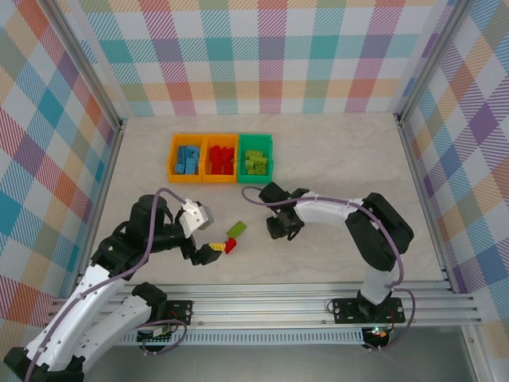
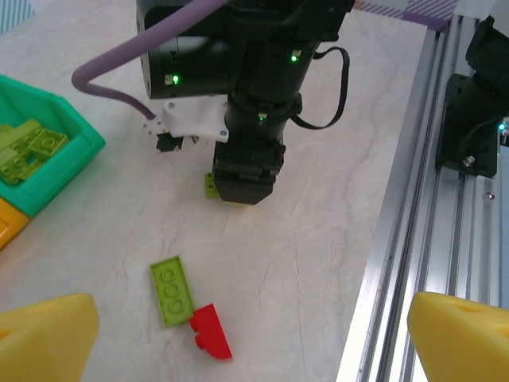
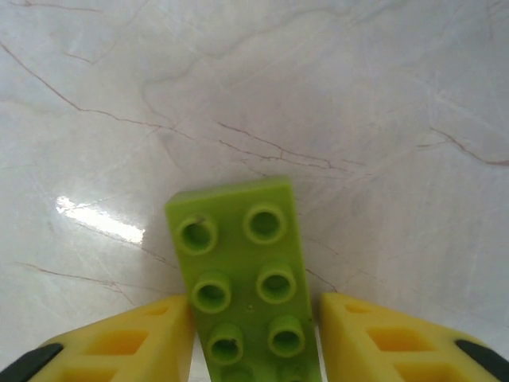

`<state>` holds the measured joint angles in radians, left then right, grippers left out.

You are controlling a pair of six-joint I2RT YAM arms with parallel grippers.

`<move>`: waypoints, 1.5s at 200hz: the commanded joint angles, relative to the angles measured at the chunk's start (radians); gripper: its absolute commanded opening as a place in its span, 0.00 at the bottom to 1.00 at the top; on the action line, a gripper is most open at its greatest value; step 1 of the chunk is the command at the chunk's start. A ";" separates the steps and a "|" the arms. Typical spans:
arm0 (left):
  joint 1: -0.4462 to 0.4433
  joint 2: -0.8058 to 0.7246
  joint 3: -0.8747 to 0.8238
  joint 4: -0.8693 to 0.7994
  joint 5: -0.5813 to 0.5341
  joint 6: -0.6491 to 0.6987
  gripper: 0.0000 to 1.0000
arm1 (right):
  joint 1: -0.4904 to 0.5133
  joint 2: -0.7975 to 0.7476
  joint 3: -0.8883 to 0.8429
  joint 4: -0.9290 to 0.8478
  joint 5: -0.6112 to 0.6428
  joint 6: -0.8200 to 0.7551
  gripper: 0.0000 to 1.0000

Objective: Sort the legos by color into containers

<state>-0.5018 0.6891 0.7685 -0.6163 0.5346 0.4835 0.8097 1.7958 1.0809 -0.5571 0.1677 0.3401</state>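
Three containers stand in a row at the back: an orange bin (image 1: pixel 184 157) with blue legos, an orange bin (image 1: pixel 220 157) with red ones, and a green bin (image 1: pixel 256 157) with lime ones. My right gripper (image 3: pixel 254 306) is down on the table, shut on a lime green brick (image 3: pixel 238 255) that lies studs up between its yellow fingers (image 3: pixel 151 334). In the top view this gripper (image 1: pixel 280 229) stands below the green bin. My left gripper (image 2: pixel 254 350) hovers open above a lime plate (image 2: pixel 172 290) and a red brick (image 2: pixel 211 330) that touch each other.
The green bin (image 2: pixel 48 159) and an orange bin's corner (image 2: pixel 8 223) lie at the left of the left wrist view. The right arm's wrist (image 2: pixel 246 143) stands just beyond the two loose bricks. An aluminium rail (image 1: pixel 318 290) runs along the near edge. Checked walls (image 1: pixel 270 56) enclose the table.
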 commanded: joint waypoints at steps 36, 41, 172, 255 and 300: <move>-0.001 -0.014 -0.045 0.036 0.043 0.082 1.00 | 0.017 -0.177 0.045 -0.018 -0.072 0.028 0.35; -0.002 -0.024 -0.052 0.042 0.040 0.083 1.00 | 0.016 -0.195 0.061 -0.015 -0.073 0.028 0.35; -0.001 0.003 -0.105 0.079 -0.068 0.059 1.00 | -0.176 0.263 0.688 0.175 0.019 -0.037 0.36; -0.003 0.159 -0.010 0.082 -0.327 -0.259 1.00 | -0.190 0.007 0.490 0.156 -0.100 -0.090 0.66; -0.190 0.468 0.238 -0.096 -0.563 -0.553 1.00 | -0.187 -0.395 0.166 -0.020 -0.396 -0.110 0.77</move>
<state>-0.5907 1.0367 0.9115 -0.6212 0.1234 0.1322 0.6163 1.5894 1.3849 -0.4538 -0.0372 0.2455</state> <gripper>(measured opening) 0.997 0.737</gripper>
